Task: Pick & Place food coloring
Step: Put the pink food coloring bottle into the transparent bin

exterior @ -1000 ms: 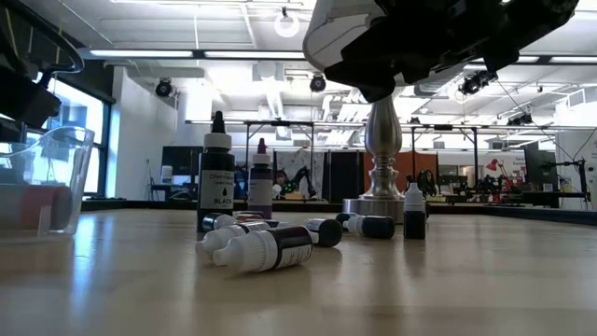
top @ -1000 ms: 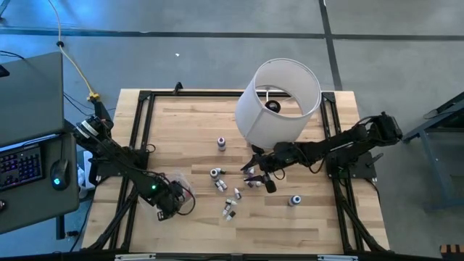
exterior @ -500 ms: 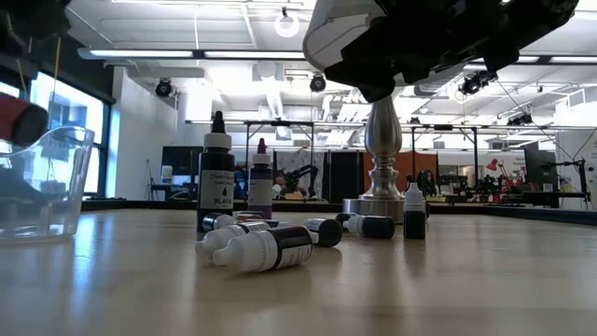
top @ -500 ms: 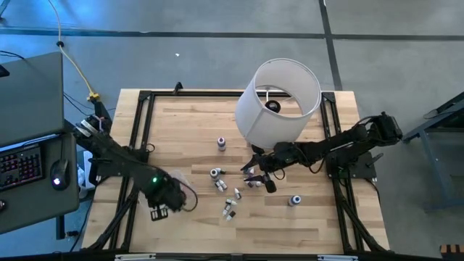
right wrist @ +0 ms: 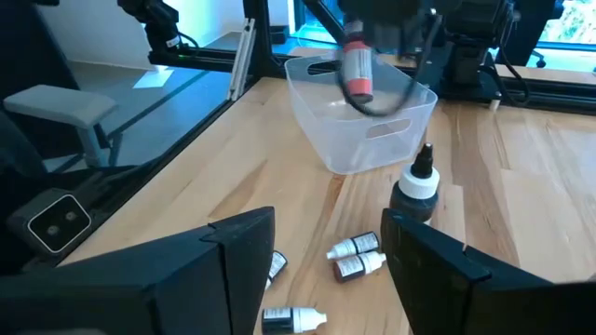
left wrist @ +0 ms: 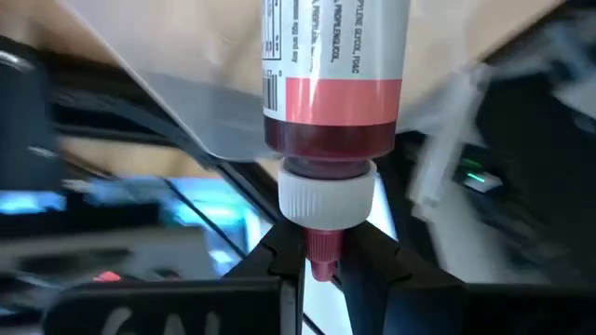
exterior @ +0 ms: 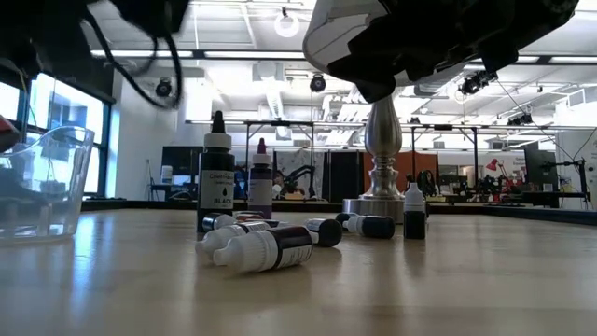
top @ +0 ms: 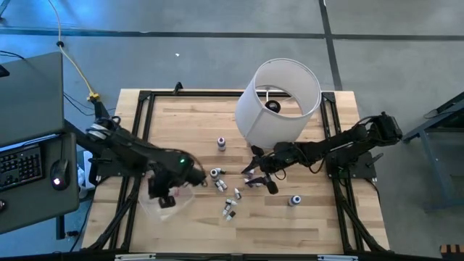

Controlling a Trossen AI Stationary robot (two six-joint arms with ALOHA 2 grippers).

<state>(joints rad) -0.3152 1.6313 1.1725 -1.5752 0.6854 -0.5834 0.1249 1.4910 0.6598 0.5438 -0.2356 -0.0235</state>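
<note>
1. The left gripper point(top: 164, 194) is hanging above the clear plastic tub point(top: 174, 206) near the table's left front; its dark fingers point(left wrist: 372, 261) are pinching the thin pink nozzle of a red-filled food coloring bottle point(left wrist: 333, 102).
2. In the left wrist view that bottle's long axis is running straight away from the gripper, with the white cap and nozzle pointing back into the fingers and the base pointing outward.
3. The held bottle is showing a pale printed label, a pink band, dark red liquid beneath it and a ribbed white collar; in the right wrist view it is appearing as a blurred reddish shape point(right wrist: 357, 70) over the tub point(right wrist: 363, 130).
4. The right gripper point(top: 255, 175) is hovering well above the wooden table point(top: 304, 225), just in front of the big white lampshade point(top: 279, 101), with its jaws standing wide apart and nothing between them.
5. Other small food coloring bottles are lying on their sides in a loose scatter mid-table point(top: 230, 199).
6. A taller black-capped bottle point(exterior: 216, 173) and a dark pink one point(exterior: 260, 182) are standing upright, nozzles pointing up.
</note>
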